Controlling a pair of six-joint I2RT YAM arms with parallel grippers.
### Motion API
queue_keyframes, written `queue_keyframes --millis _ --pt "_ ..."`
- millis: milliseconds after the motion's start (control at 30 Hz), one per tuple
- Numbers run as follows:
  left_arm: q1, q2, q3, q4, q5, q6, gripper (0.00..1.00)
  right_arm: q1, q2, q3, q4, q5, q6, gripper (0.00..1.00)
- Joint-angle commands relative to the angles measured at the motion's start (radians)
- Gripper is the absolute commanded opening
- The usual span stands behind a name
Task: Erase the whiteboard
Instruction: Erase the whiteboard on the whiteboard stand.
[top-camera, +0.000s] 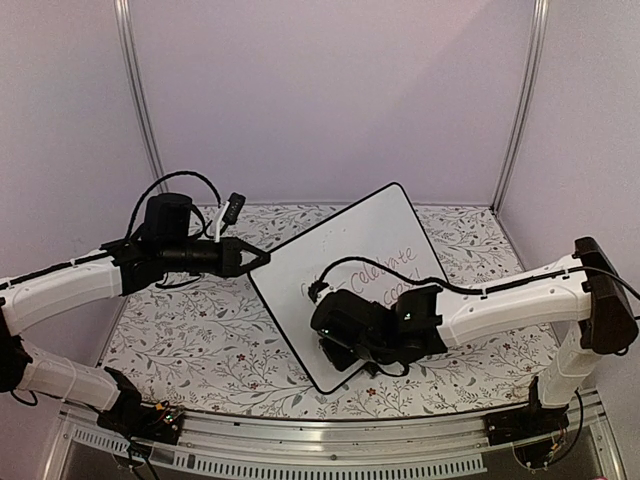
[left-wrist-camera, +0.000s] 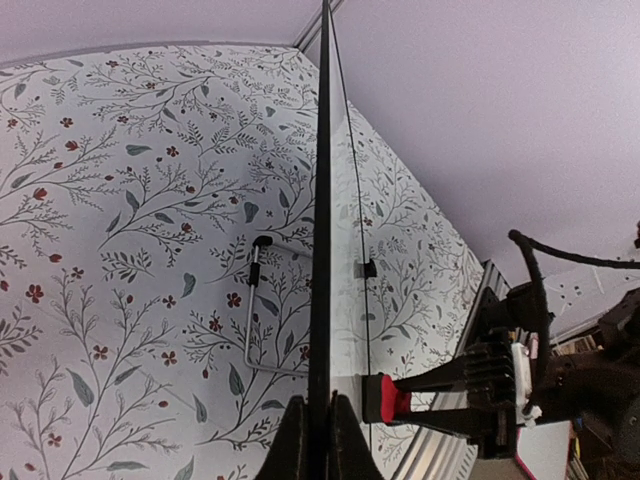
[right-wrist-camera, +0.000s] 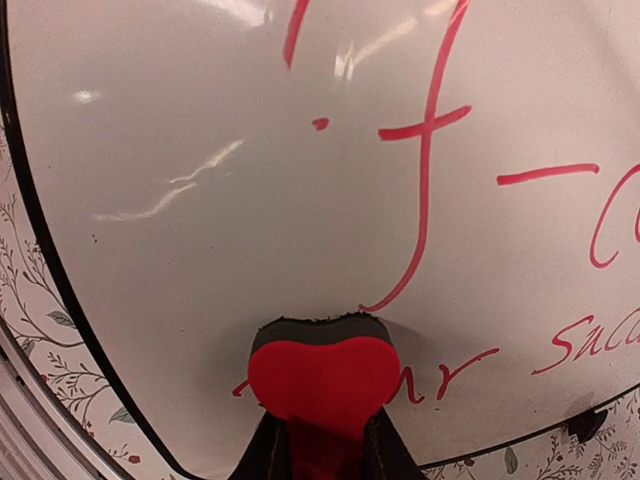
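- Holding the whiteboard (top-camera: 350, 270) mid-bench, turned diagonally and raised at a slant, writing face up toward the top camera and back toward the flower-patterned bench (top-camera: 200, 330).
- Steadying it with the left hand (top-camera: 262, 258): in the left wrist view, fingers closed narrow on the board's thin black rim, one on each side of the edge.
- Gripping a red heart-shaped eraser (right-wrist-camera: 322, 380) in the right hand (right-wrist-camera: 322, 452), fingers pinched tight on its red body, dark felt side forward.
- Holding that felt just off the board's face near its lower rounded corner, right at the foot of a long red stroke and over the first letters of a lower word.
- Judging by the right wrist view, hardly any wiping done: red handwriting (right-wrist-camera: 430, 180) crisp across the right and upper part of the face, with no smears or pale ghost marks visible around the eraser.
- Bare glossy white to the left of the eraser; cannot tell whether wiped or never written on.
- From the top view, at least two lines of faint script across the middle of the board, mostly uncovered by the arm.
- Left to do, as an estimate: nearly the whole job, sweeping the eraser through every line from this corner upward and across while keeping the left grip firm on the rim.
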Motion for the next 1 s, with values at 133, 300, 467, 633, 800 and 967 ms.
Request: queue_keyframes --millis 133,300,467,633,800,967 --pt "-0.006 0.009 -0.016 0.021 0.024 0.062 0.00 -0.058 0.033 0.100 0.011 0.040 -0.070 0.18" --pt "-0.006 0.008 -0.016 0.021 0.027 0.063 0.00 -0.077 0.060 0.151 0.028 0.034 -0.115 0.18" --pt "-0.006 0.006 -0.016 0.021 0.029 0.063 0.00 -0.100 0.091 0.203 0.042 0.022 -0.148 0.18" --pt "-0.006 0.006 -0.017 0.021 0.033 0.064 0.00 -0.125 0.114 0.259 0.053 0.015 -0.184 0.18" --pt "-0.006 0.006 -0.016 0.022 0.035 0.065 0.00 -0.153 0.126 0.301 0.060 0.004 -0.211 0.19" --pt "-0.006 0.003 -0.018 0.022 0.033 0.066 0.00 -0.163 0.129 0.314 0.061 -0.017 -0.220 0.19"
